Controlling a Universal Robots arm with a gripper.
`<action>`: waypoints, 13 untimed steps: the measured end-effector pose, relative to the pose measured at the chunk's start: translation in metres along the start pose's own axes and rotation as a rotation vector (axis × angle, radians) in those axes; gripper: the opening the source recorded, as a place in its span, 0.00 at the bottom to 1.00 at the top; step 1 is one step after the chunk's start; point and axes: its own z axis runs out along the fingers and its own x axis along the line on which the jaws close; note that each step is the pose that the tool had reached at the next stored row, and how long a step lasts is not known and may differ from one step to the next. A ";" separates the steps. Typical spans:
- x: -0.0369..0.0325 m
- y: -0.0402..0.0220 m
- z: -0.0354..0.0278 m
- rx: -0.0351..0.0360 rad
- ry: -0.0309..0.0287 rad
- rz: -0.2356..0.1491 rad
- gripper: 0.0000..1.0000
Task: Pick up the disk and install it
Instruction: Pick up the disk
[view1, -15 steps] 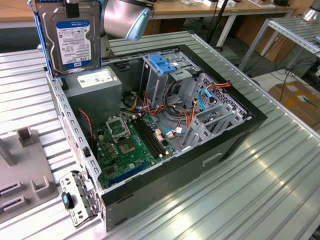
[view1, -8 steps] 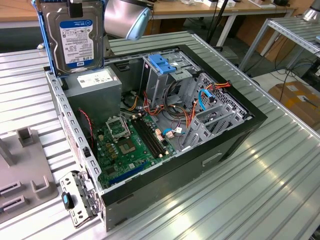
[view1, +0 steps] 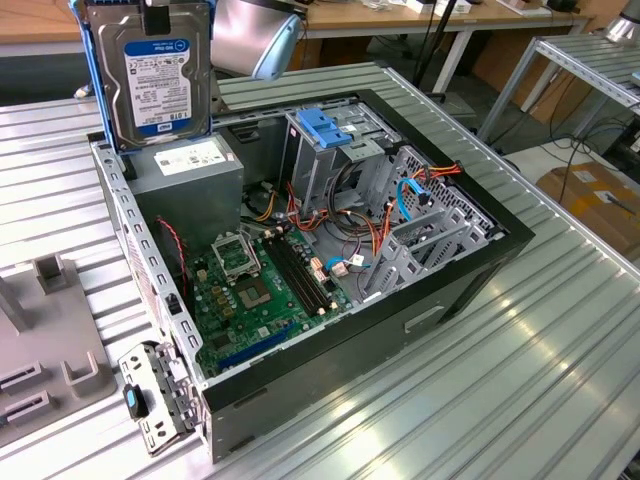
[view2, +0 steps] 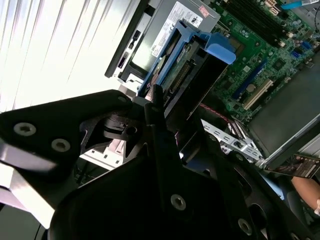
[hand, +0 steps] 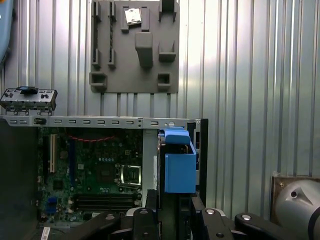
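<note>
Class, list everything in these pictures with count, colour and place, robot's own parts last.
table: one, silver ribbed metal, under the case.
computer case: one, black, open, on the table.
motherboard: one, green, inside the case.
power supply box: one, grey, inside the case, below the disk.
latch: one, blue, atop the grey cage in the case.
parts holder: one, grey, on the table, exterior view's left.
disk: one, grey with blue rails, held upright above the case.
arm: one, silver, beside the disk.
gripper: one, black, shut on the disk.
</note>
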 end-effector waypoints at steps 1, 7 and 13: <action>0.0000 -0.0002 0.0000 0.0000 0.0000 0.000 0.35; 0.0000 -0.0015 0.0000 0.0000 0.0000 0.000 0.35; 0.0000 -0.0031 0.0000 0.0000 0.0000 0.000 0.35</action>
